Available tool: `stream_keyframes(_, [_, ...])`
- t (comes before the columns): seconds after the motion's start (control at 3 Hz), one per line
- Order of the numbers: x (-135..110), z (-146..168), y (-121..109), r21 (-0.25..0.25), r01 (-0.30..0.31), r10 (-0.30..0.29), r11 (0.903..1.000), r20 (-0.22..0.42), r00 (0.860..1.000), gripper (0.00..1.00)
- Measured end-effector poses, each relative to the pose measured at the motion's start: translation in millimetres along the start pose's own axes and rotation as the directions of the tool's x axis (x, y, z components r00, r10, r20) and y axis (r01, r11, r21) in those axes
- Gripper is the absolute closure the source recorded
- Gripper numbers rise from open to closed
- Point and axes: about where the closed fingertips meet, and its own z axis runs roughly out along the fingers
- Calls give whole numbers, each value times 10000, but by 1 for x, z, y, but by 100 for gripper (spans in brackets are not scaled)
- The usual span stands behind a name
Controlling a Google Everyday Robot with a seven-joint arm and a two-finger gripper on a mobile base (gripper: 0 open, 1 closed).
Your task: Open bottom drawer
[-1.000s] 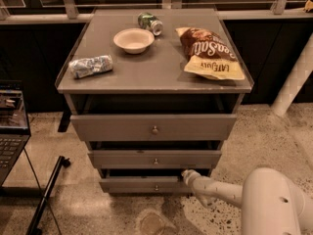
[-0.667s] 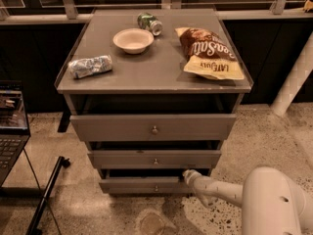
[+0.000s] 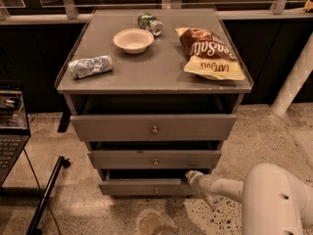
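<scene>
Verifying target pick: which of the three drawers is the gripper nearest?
The bottom drawer, lowest with the thinnest front: the gripper sits at its upper right corner. The middle drawer and top drawer lie above it.

Chip bag (image 3: 208, 53), right side of cabinet top: large white lettering on the brown part reads "Sea Salt", last letters partly lost in a fold. Yellow band at its near end reads "LATE JULY". Green can (image 3: 149, 22): print not legible. Crumpled blue-white packet (image 3: 90, 65): print not legible. Gripper (image 3: 190, 176), at the right end of the bottom drawer (image 3: 146, 187) front's top edge: no markings readable.
</scene>
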Motion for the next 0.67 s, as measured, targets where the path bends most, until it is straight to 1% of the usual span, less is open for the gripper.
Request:
stream_keyframes(0.33, [15, -27, -21, 361, -1109, 1148, 9932, -1380, 9837, 100])
stream_keyframes(0.67, [24, -48, -24, 220, -1873, 1870, 9821, -2434, 9517, 100])
